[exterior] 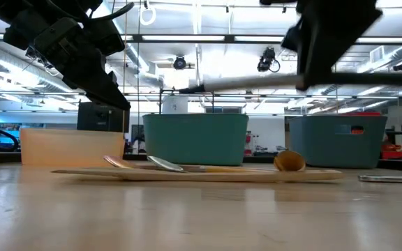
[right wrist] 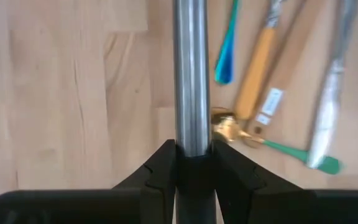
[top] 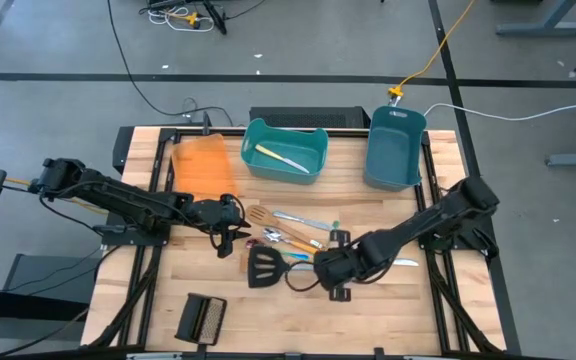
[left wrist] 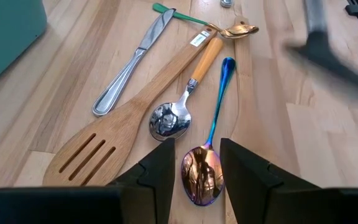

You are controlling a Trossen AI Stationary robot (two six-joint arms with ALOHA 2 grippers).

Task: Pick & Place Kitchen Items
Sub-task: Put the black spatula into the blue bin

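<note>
Spatula, black, hangs lifted off the surface at 6 o'clock of the utensil pile, right gripper fingers clamped on its steel handle. Left gripper fingers partly open over an iridescent spoon, pile's 9 o'clock.

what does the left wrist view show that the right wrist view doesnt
Only the left wrist view shows the left claw, open over the bowl of an iridescent spoon, plus the slotted blade of a wooden spatula and a silver spoon bowl.

Only the right wrist view shows the right claw shut on a steel handle.

Both show the wood table, a table knife, the gold spoon with its green handle, and the orange-handled spoon.
</note>
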